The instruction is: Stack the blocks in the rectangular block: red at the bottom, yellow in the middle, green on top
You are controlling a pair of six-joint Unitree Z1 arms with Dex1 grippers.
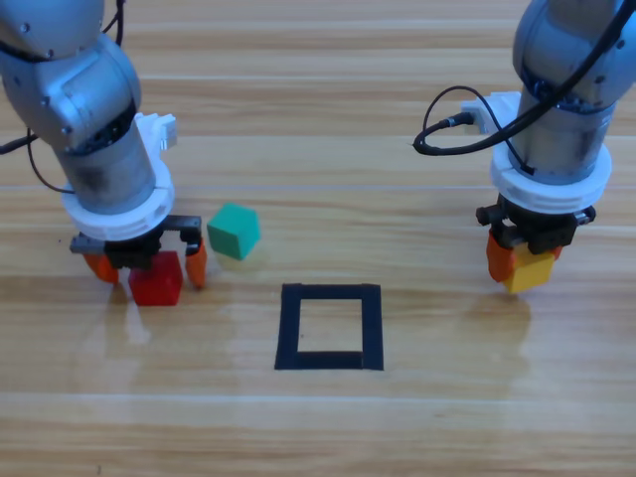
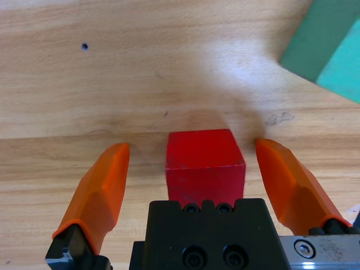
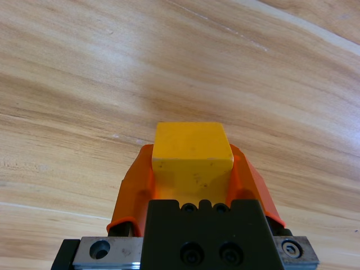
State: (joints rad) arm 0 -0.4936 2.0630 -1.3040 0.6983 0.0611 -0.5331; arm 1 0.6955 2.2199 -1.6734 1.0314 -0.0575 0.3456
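The red cube (image 1: 156,281) (image 2: 205,164) rests on the table at the left, between the jaws of my left gripper (image 1: 149,266) (image 2: 194,157), which stands open around it with gaps on both sides. The teal-green cube (image 1: 234,231) (image 2: 329,48) sits just right of that gripper, apart from it. At the right, my right gripper (image 1: 522,264) (image 3: 193,169) is shut on the yellow cube (image 1: 530,270) (image 3: 193,154), low over the table. The rectangular block (image 1: 330,326), a black tape outline, lies in the middle with nothing inside it.
Wooden table all round. A black cable (image 1: 452,134) loops beside the right arm above the table.
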